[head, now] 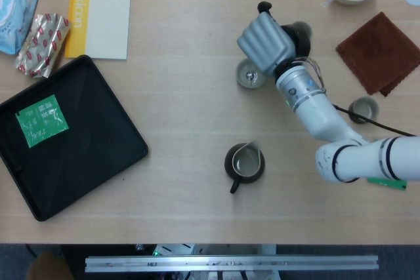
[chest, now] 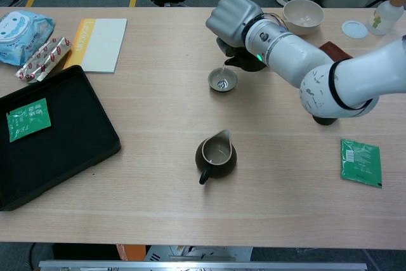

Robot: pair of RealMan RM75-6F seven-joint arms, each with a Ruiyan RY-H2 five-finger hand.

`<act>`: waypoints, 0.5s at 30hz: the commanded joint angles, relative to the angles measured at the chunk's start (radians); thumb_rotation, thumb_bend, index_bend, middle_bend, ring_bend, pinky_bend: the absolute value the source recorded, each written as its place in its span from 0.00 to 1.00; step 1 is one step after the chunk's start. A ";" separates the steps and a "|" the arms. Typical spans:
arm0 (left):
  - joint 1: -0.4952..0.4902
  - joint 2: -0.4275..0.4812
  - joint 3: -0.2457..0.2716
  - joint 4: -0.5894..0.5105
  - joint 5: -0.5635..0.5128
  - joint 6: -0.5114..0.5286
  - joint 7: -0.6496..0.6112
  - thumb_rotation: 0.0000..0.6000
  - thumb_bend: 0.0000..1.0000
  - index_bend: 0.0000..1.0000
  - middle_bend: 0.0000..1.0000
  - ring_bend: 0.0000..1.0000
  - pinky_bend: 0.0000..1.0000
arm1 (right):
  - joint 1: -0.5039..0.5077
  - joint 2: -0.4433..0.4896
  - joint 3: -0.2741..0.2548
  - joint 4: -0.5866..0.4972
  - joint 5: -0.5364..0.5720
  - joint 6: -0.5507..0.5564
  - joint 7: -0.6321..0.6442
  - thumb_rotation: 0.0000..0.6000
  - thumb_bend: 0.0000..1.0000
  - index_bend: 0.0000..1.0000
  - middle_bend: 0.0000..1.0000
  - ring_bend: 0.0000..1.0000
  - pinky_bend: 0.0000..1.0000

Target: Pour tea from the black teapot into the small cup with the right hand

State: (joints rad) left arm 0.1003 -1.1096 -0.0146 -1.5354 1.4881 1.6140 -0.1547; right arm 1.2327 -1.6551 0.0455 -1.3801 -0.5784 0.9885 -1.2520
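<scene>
Pale wood table [chest: 158, 220], catalogued from the robot's edge outward.

Near zone: dark pitcher [chest: 216, 155] with a pale interior, spout pointing away from the robot, handle toward it, standing alone near the table's middle. Green sachet [chest: 361, 162] flat on the wood to the right of it, well apart.

Left zone: black tray [chest: 76, 138], set at an angle, carrying a second green packet [chest: 28, 119] in its left part.

Middle zone: small cup [chest: 222, 79], upright, just beyond the pitcher. A thin stream of tea shows at its rim in the chest view. Directly above and behind it, the right hand [chest: 233, 17], fingers curled closed around the black teapot [chest: 241, 59], which is tilted with its spout over the cup; the head view shows the pot's knob [head: 264, 7] past the knuckles. A second small cup [head: 363, 107] sits to the right, partly hidden by the white forearm.

Far zone: brown cloth [head: 380, 50] at right; white bowl [chest: 303, 12] beyond it; small white lid [chest: 354, 28] and a bottle [chest: 388, 12] at the far right corner. At far left, a yellow-spined booklet [chest: 99, 44], a red-and-silver wrapper [chest: 43, 58] and a blue wipes pack [chest: 21, 30].

Left hand: outside both views.
</scene>
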 commanded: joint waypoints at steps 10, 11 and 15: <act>0.001 -0.003 -0.002 0.008 0.000 -0.001 -0.008 1.00 0.39 0.15 0.19 0.14 0.13 | 0.011 -0.006 -0.006 0.002 0.014 0.016 -0.040 0.63 0.67 1.00 0.88 0.84 0.29; 0.001 -0.003 -0.002 0.009 0.000 -0.001 -0.008 1.00 0.39 0.15 0.19 0.14 0.13 | 0.011 -0.006 -0.005 0.001 0.015 0.016 -0.039 0.63 0.67 1.00 0.88 0.84 0.29; 0.000 -0.004 -0.003 0.010 -0.002 -0.003 -0.009 1.00 0.39 0.15 0.19 0.14 0.13 | 0.005 -0.007 -0.001 0.002 0.013 0.016 -0.023 0.63 0.67 1.00 0.88 0.84 0.29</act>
State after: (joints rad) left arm 0.1005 -1.1131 -0.0177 -1.5254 1.4864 1.6114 -0.1633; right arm 1.2394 -1.6618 0.0435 -1.3787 -0.5650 1.0044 -1.2785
